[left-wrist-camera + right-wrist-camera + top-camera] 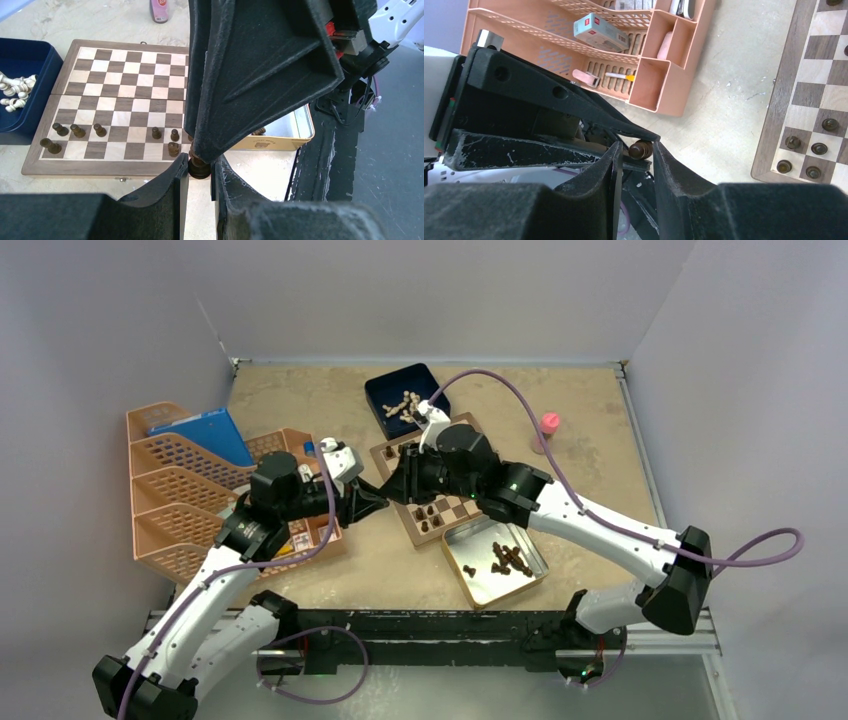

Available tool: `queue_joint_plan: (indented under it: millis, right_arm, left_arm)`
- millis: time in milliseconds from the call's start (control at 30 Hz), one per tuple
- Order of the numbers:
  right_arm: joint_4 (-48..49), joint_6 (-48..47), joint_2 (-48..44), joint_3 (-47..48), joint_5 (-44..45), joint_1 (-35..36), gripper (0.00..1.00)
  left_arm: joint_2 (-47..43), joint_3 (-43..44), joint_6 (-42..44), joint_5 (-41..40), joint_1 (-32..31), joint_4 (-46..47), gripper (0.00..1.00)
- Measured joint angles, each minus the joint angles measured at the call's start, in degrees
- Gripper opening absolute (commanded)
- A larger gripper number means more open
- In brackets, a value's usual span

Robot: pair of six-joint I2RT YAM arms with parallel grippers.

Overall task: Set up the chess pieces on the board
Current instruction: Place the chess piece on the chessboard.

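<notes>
Since the two grippers meet tip to tip over the table just beside the board [100, 169], this looks like a hand-over, with one dark chessman [199, 169] between both pairs of fingers. The left gripper [377, 503] has its jaws closed on one end; the right gripper [636, 150] is closing on the other end from the opposite side. Passing it across probably allows an upright regrip — needed to stand it among the placed pieces [77, 131] along the board's edge rows. More wait in the silver tin [480, 585].
</notes>
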Motion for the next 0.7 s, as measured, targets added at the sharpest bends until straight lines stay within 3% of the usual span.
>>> queue_joint_plan:
  millis: [233,400,533,700]
  right_arm:
    - [-0.02,0.02,1.25,0.22,-0.20,0.00,0.21]
    - [0.09,-0.22,1.57,0.42,-0.57,-0.02,0.03]
    - [0.09,-0.59,1.57,0.35,-0.37,-0.02,0.01]
    - [2.25,-1.84,-0.24,-2.95,2.89,0.00,0.01]
  left_arm:
    - [0.02,-0.09,0.72,-0.24,-0.02,-0.09,0.06]
    - [0.02,-0.09,1.09,-0.55,-0.02,-0.28,0.06]
    - [0.02,-0.09,0.87,-0.87,-0.02,-0.48,0.24]
    - [0.59,-0.04,-2.19,-2.19,-0.02,-1.66,0.59]
